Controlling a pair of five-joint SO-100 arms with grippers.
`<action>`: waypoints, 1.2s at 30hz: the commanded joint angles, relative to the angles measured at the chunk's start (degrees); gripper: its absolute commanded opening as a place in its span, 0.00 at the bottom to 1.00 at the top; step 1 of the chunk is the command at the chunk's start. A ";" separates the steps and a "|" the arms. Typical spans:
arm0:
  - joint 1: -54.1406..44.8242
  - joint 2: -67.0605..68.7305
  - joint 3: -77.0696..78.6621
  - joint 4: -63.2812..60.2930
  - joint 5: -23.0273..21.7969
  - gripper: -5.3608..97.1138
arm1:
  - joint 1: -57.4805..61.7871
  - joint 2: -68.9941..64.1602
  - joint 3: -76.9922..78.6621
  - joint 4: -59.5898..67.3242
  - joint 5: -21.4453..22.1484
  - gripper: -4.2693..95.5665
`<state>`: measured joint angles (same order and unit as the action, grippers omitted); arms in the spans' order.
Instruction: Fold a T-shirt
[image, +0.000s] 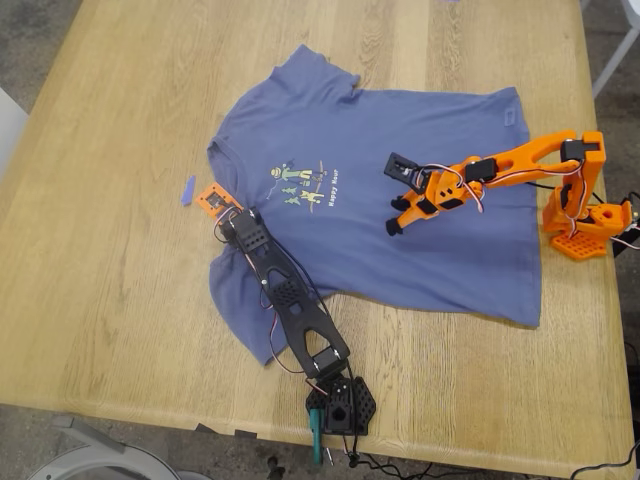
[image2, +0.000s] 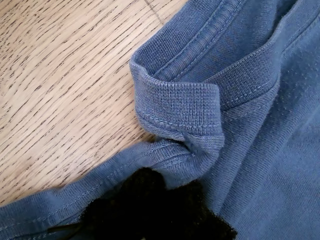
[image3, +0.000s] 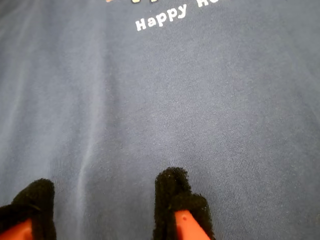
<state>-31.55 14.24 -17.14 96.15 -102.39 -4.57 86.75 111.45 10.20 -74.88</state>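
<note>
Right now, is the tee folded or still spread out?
Spread. The T-shirt lies flat on the table, both sleeves out, chest print showing. Only the collar is bunched at my first claw.

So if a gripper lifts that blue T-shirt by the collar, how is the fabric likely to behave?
Probably floppy: the T-shirt lies flat with soft wrinkles, and its ribbed collar already buckles beside my first gripper. It looks thin and light, so the rest would likely drape and drag over the table. It shouldn't roll or break.

The exterior view looks steeply down from high over the surface (image: 120, 260), while both wrist views sit close above the T-shirt (image: 400, 200), sharing its blue cloth.
</note>
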 joint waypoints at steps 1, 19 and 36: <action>1.41 12.30 -2.02 1.23 0.35 0.05 | -0.62 0.09 -0.70 -1.85 0.44 0.37; 5.10 16.17 -2.02 2.64 0.26 0.05 | -7.73 -6.59 7.82 -14.33 2.46 0.37; 8.88 20.30 -2.02 4.48 0.00 0.05 | -18.19 -10.63 5.27 -12.92 4.66 0.30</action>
<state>-23.64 22.50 -17.05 100.20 -102.13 -18.90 76.55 117.95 -3.25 -71.02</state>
